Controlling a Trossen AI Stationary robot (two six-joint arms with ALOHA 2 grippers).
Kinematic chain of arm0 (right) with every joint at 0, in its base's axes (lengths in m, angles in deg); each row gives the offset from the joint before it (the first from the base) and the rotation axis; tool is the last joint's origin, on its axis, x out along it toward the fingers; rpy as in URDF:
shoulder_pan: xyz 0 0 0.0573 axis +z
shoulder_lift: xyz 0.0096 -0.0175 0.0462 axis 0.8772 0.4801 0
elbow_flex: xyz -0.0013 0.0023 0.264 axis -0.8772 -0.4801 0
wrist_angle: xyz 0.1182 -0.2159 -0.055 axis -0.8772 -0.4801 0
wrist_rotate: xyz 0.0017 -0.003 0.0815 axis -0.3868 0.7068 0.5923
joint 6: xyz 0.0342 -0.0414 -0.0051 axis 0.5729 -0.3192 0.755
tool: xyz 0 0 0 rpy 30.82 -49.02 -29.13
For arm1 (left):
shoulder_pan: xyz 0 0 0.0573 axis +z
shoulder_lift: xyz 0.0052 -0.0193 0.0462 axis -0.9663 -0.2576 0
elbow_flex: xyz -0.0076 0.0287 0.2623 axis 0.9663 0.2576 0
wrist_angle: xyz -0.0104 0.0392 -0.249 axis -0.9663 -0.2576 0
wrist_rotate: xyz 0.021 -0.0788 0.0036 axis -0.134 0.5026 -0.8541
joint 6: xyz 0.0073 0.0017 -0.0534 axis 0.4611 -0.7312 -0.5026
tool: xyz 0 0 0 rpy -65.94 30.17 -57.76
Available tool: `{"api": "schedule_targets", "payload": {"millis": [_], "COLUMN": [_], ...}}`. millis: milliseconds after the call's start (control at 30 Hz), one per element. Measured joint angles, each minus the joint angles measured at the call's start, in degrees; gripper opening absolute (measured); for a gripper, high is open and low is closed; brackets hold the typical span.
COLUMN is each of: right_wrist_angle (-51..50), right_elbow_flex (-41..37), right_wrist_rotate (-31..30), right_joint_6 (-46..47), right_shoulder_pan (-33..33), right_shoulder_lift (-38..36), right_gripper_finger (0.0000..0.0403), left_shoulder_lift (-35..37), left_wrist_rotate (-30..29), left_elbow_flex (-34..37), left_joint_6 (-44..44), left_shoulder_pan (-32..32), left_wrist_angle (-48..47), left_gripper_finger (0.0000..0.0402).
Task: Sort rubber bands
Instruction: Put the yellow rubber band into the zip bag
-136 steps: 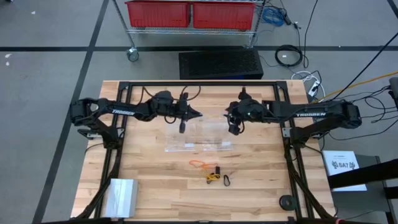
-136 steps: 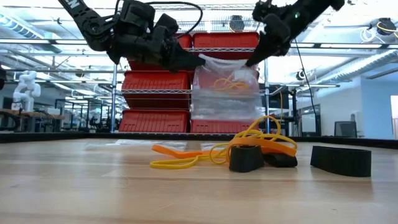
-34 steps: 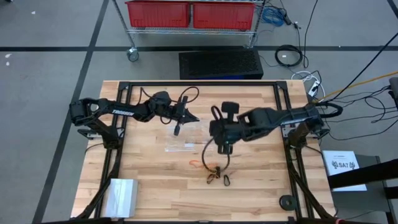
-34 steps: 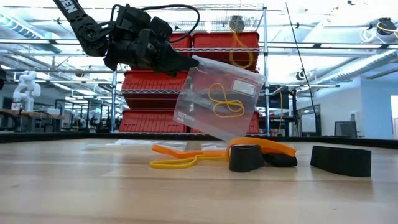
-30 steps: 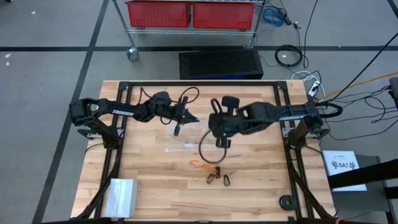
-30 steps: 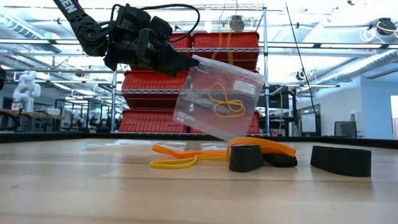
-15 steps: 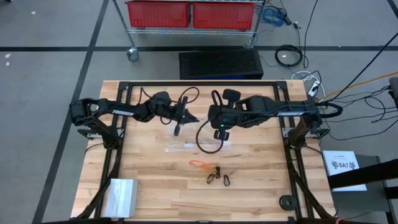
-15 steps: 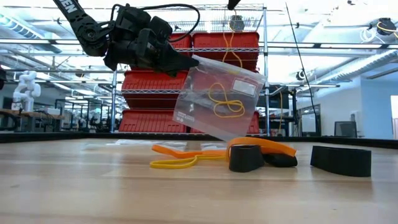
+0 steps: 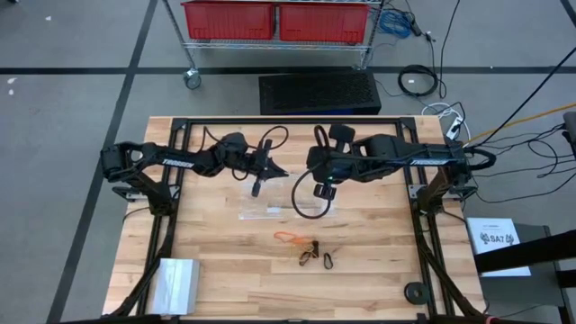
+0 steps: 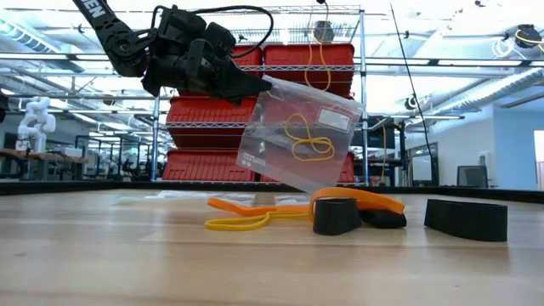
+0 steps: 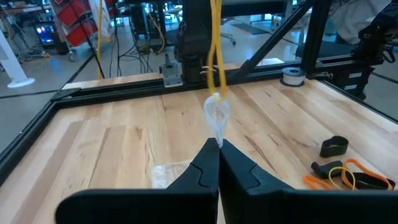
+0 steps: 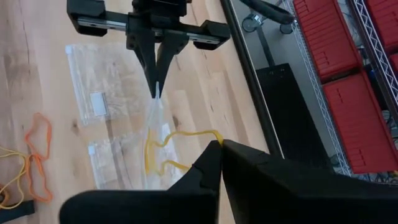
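Low view: right pincer (image 12: 219,144) out of frame, pinching yellow band (image 12: 163,149); left pincer (image 10: 263,82) clamping bag (image 10: 297,132).

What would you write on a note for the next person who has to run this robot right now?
Left gripper: jaws shut on a corner of the clear bag, held up above the table. The bag already has yellow bands inside.
Right gripper: jaws shut on one yellow band, lifted over the table middle, near the bag.
More flat clear bags lie on the table.
Left to sort: the orange, yellow and black bands piled on the table in front.
Next, probably: get the held yellow band into the bag.
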Motion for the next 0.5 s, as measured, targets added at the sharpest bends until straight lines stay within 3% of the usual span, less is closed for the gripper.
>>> {"api": "schedule_targets", "payload": {"millis": [500], "right_wrist_angle": [0.6], "right_elbow_flex": [0.0], "right_wrist_rotate": [0.4], "right_joint_6": [-0.5], "right_shoulder_pan": [-0.9], "right_shoulder_lift": [0.0], "right_gripper_finger": [0.0000], "left_shoulder_lift": [0.0], "left_wrist_rotate": [-0.7], "left_elbow_flex": [-0.1], "left_joint_6": [-0.1], "left_shoulder_pan": [-1.2], "left_wrist_angle": [3.1], "left_gripper_finger": [0.0000]}}
